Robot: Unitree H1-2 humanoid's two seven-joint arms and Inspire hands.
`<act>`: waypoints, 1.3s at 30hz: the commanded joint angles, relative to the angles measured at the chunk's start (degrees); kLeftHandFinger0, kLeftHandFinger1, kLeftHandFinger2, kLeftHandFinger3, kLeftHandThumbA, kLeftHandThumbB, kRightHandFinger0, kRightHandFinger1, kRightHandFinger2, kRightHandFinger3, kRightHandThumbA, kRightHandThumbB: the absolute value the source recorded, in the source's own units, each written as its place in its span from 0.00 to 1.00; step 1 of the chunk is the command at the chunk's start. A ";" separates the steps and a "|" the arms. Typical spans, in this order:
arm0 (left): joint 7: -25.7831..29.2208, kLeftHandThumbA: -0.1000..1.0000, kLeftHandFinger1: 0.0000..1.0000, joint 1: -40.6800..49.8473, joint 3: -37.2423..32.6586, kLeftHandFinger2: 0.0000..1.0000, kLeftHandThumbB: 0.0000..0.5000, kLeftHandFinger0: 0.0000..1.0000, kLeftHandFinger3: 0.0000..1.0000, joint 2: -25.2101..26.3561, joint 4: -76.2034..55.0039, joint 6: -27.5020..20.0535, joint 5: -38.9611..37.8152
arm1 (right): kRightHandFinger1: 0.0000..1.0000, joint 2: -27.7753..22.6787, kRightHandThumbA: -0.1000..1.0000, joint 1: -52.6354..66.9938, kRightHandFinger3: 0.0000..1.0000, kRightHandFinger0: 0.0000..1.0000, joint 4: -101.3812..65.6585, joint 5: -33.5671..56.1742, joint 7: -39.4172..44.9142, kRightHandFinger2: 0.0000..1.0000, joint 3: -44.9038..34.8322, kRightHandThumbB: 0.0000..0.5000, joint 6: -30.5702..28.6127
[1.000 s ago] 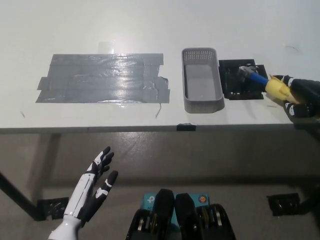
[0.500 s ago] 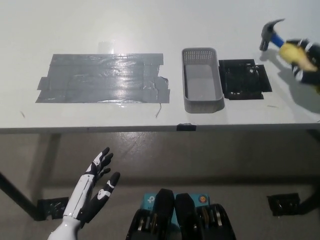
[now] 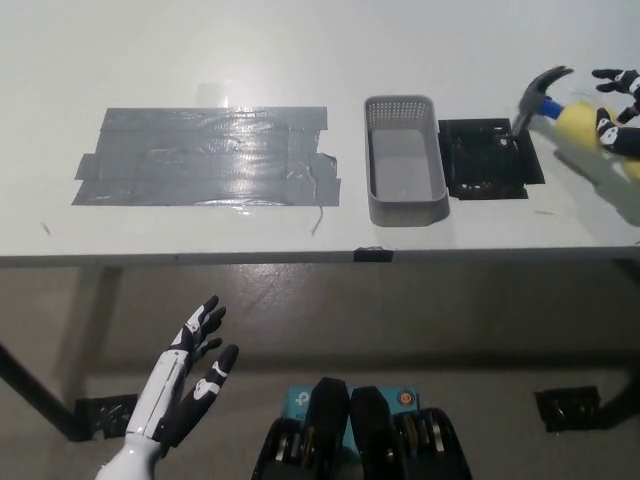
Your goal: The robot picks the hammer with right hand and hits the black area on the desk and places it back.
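Observation:
The hammer (image 3: 560,108), with a dark head, blue neck and yellow grip, hangs in the air at the far right of the white desk (image 3: 300,60). Its head points left, just above the far right corner of the black pad (image 3: 485,160). My black right hand (image 3: 615,125) holds the yellow grip at the picture's right edge, with some fingers (image 3: 612,78) sticking out above it. The hammer casts a shadow on the desk to the right of the pad. My white left hand (image 3: 185,385) rests open below the desk's front edge at the lower left.
A grey mesh basket (image 3: 405,205) stands directly left of the black pad. A large patch of grey tape (image 3: 210,155) covers the desk's left middle. The desk's front edge (image 3: 300,258) runs across the picture, with floor below it.
A second ago the hammer's head lay on the black pad. My right hand then swung it up and to the right, and now it has come slightly down toward the pad's far right corner.

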 commanded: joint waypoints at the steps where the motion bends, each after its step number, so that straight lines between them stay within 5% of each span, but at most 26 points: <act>1: 0.29 0.84 1.00 -0.46 0.70 1.00 0.00 0.94 1.00 0.11 -1.23 -0.64 -0.23 | 0.63 -0.12 0.00 -3.31 1.00 0.12 0.73 -0.14 -4.42 0.94 0.61 0.24 -1.66; 3: 0.40 0.84 1.00 -0.41 0.70 1.00 0.00 0.94 1.00 0.02 -1.25 -0.83 -0.17 | 0.61 0.39 0.00 -2.89 1.00 0.12 3.47 0.97 -4.97 0.93 0.46 0.22 -3.70; 5: 0.27 0.83 1.00 -0.40 0.67 1.00 0.00 0.92 1.00 0.12 -1.56 -0.56 -0.12 | 0.65 1.02 0.00 -2.38 1.00 0.20 5.74 0.53 -7.45 0.97 0.45 0.32 -4.51; 6: 0.26 0.82 1.00 -0.52 0.72 1.00 0.00 0.92 1.00 0.16 -1.67 -0.48 -0.15 | 0.56 1.20 0.00 -2.51 0.92 0.20 6.19 0.35 -8.19 0.84 0.48 0.32 -4.49; 7: 0.21 0.81 1.00 -0.46 0.84 1.00 0.00 0.91 1.00 0.06 -1.81 -0.34 -0.54 | 0.76 1.34 0.00 -1.91 1.00 0.43 5.01 -0.84 -8.81 1.00 1.05 0.34 -2.66; 8: 0.20 0.81 1.00 -0.45 0.85 1.00 0.00 0.91 1.00 0.08 -1.76 -0.26 -0.53 | 1.00 1.07 0.11 -1.96 1.00 0.67 5.55 -1.07 -7.75 1.00 1.80 0.38 -2.48; 9: 0.27 0.82 1.00 -0.48 0.83 1.00 0.00 0.92 1.00 0.18 -1.38 -0.61 -0.27 | 1.00 0.74 0.42 -2.25 1.00 1.00 6.26 -0.93 -4.99 1.00 2.70 0.54 -0.81; 11: 0.27 0.80 1.00 -0.46 0.90 1.00 0.00 0.92 1.00 0.18 -1.46 -0.66 -0.37 | 1.00 -0.09 0.68 -2.21 1.00 1.00 5.29 -1.78 -3.91 1.00 4.38 0.67 -0.01; 14: 0.35 0.80 1.00 -0.53 0.86 1.00 0.00 0.92 1.00 0.10 -1.42 -0.71 0.01 | 1.00 -0.39 0.80 -1.78 1.00 1.00 2.53 -2.57 -8.81 1.00 4.03 0.58 -0.95; 21: 0.26 0.79 1.00 -0.58 0.79 1.00 0.00 0.92 1.00 0.04 -1.28 -0.63 0.02 | 1.00 -0.42 0.86 -2.12 1.00 1.00 -4.39 0.67 -18.37 1.00 -3.25 0.55 -5.28; 23: 0.26 0.80 1.00 -0.84 0.93 1.00 0.02 0.92 1.00 0.10 -1.59 -0.08 0.04 | 1.00 -0.38 0.98 -2.99 1.00 1.00 -10.41 1.95 -18.49 1.00 -6.28 0.66 -4.43; 27: 0.48 0.83 1.00 -1.12 0.90 1.00 0.03 0.94 1.00 0.13 -1.42 -0.19 0.57 | 1.00 -0.53 1.00 -2.81 1.00 1.00 -27.75 4.05 -14.66 1.00 -10.67 0.58 2.76; 31: 0.32 0.86 1.00 -1.76 1.02 1.00 0.07 0.96 1.00 0.28 -1.22 0.00 0.33 | 1.00 1.37 1.00 -1.59 1.00 1.00 -43.69 7.66 -11.47 1.00 -13.46 0.63 9.49; 39: -0.06 0.90 1.00 -3.20 0.95 1.00 0.19 1.00 1.00 0.60 -0.58 -1.01 -0.10 | 1.00 7.49 1.00 17.20 1.00 1.00 -73.40 11.92 -10.45 1.00 -9.75 0.67 6.25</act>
